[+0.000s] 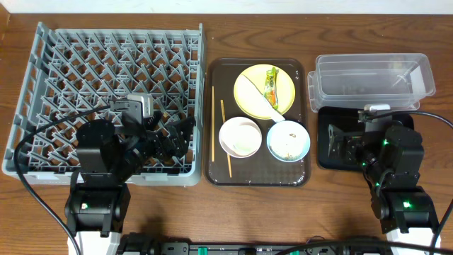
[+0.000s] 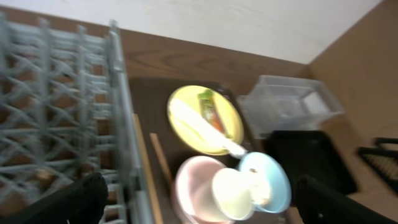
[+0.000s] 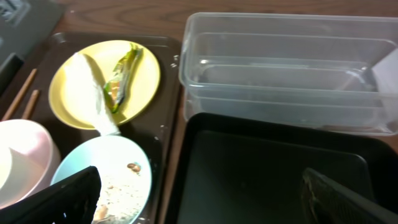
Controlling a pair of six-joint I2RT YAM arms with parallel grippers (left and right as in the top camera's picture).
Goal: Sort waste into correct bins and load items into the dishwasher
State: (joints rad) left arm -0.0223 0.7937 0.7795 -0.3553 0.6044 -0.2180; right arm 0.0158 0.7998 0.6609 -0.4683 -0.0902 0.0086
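On the brown serving tray (image 1: 258, 173) lies a yellow plate (image 1: 264, 91) carrying a green-and-yellow wrapper (image 1: 270, 83) and a white paper strip (image 1: 258, 99). Below it sit a white bowl (image 1: 240, 137) and a light blue bowl (image 1: 288, 140) with food scraps (image 3: 115, 186). A small white cup (image 2: 233, 193) appears to stand in the white bowl. Chopsticks (image 1: 212, 124) lie along the tray's left side. My left gripper (image 1: 178, 138) hangs open over the grey rack's (image 1: 106, 71) front right corner. My right gripper (image 1: 347, 145) is open above the black tray (image 3: 267, 168), with the clear tub (image 1: 374, 76) behind it.
The rack fills the table's left third, and its right wall (image 2: 121, 124) stands between my left gripper (image 2: 202, 202) and the serving tray. Cables run along the front edge by both arm bases. Bare wooden table (image 1: 212, 28) shows at the back.
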